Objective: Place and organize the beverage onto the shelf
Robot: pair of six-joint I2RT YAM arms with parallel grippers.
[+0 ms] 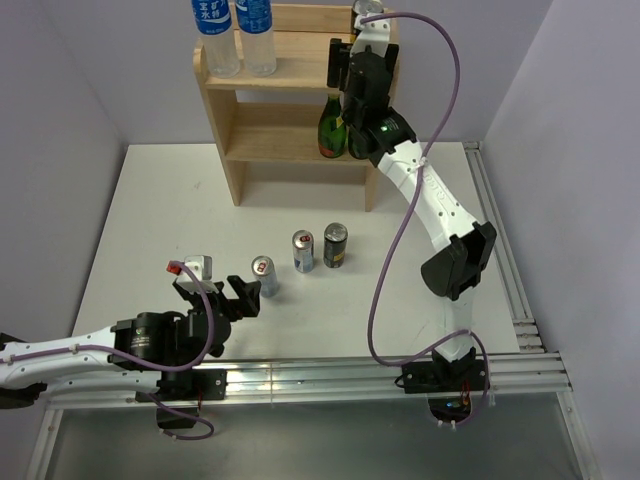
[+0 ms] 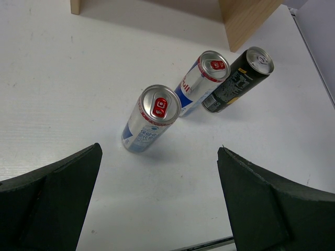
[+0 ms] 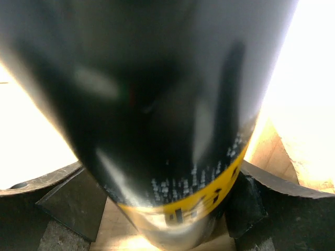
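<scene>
Black-and-gold can (image 3: 172, 130) blurred, filling right wrist view, between open right gripper's fingers at shelf (image 1: 290, 75) top tier, 1 o'clock; from above only its rim shows | water bottles (image 1: 218, 38) at 11 o'clock, caps cut off | left gripper (image 2: 157, 204) spread wide, empty, silver can (image 2: 152, 117) at its 12 o'clock

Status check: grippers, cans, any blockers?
Left gripper open, short of near silver can. Right gripper open around black-and-gold can at shelf top tier. Nothing between left gripper and its can.
</scene>
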